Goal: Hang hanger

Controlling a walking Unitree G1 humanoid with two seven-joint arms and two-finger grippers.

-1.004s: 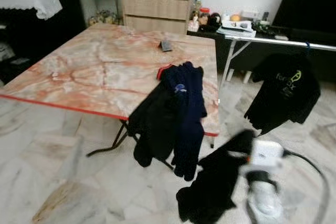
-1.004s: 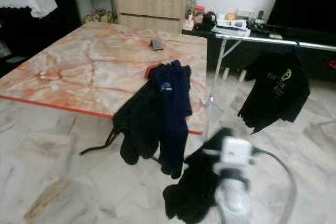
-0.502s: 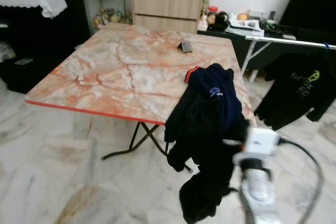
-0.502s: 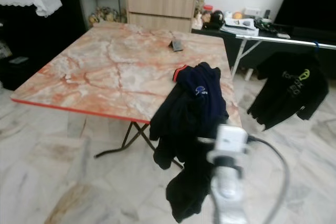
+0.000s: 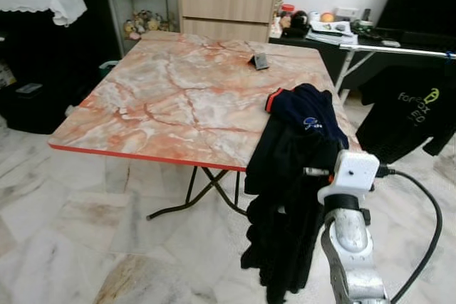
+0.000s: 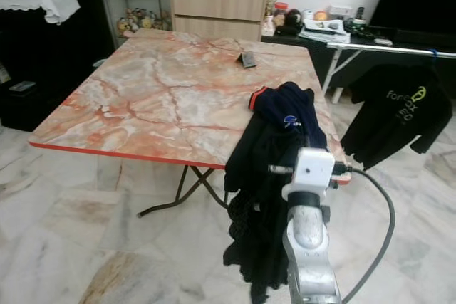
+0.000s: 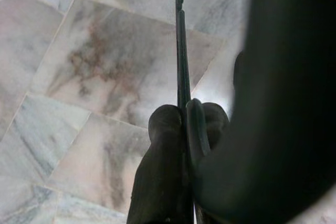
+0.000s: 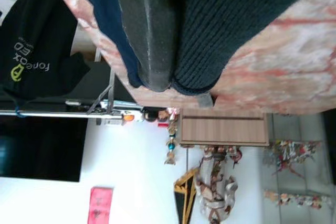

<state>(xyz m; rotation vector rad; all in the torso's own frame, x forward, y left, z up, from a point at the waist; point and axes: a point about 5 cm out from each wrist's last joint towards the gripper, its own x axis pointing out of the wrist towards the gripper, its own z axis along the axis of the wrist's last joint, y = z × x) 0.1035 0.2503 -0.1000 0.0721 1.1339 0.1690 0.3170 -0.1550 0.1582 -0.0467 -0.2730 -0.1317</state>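
Right arm: your one silver right arm rises in the near foreground, a black cable looping off its wrist.
Right pincer: your right pincer is pressed into the dark clothes; one black finger lies against the knitted fabric. You cannot tell how far it is open.
Left pincer: your left pincer hangs over the marble floor, its two fingers closed on a thin dark rod, most likely the hanger's wire, that runs out from between the tips.
Clothes, near: one heap of dark clothes is draped over the near right corner of the surface and hangs towards the floor. You can count at least two pieces: a navy shirt with a red collar edge and small logo on top, and a black knitted garment below.
Surface: one folding surface with a pink marbled top and red edge, on black crossed legs.
Small item: one small dark object lies near the far edge of the surface; too small to name.
Rail: one horizontal metal rail stands to the right, beyond the surface.
T-shirt: one black T-shirt with a green logo hangs from that rail.
Far: one wooden drawer cabinet with ornaments on top stands against the wall, and one side bench with clutter sits beside it.
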